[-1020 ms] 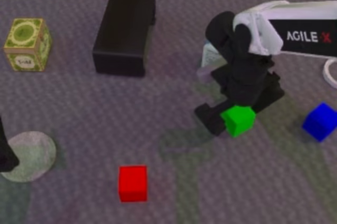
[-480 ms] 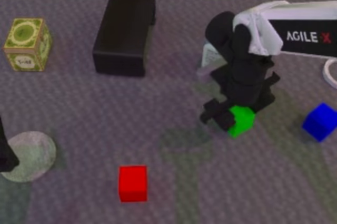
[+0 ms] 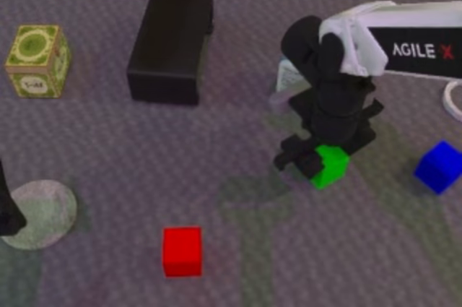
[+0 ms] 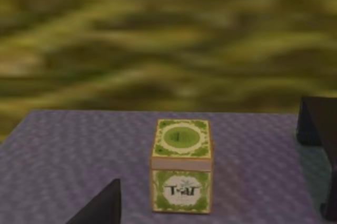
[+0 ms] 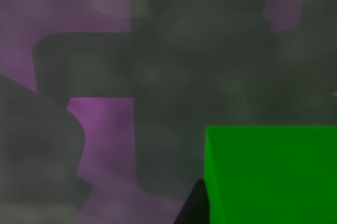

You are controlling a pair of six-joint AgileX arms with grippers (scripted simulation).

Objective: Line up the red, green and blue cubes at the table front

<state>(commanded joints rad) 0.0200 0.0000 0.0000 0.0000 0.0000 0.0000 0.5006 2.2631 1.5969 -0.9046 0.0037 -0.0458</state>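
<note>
Grey-purple woven worktop (image 3: 108, 141) under both arms. Right hand (image 3: 315, 162) clamped on small bright green cube (image 3: 330, 165), right of centre. Best lifted straight, then carried forward beside small bright red cube (image 3: 182, 251). Deep blue cube (image 3: 439, 167) waiting far right. Black box (image 3: 170, 47), patterned yellow-green box (image 3: 37, 60) well behind, harmless. Left hand parked at left edge, grip unreadable.

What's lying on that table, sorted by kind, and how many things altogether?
Small plain cubes: 3 (red cube, green cube in the right pincer, blue cube)
Patterned yellow-green box: 1
Black box: 1
Pale round disc: 1
White carton, mostly hidden behind the right arm: 1
White ring, at the right edge: 1
Total: 8
</note>
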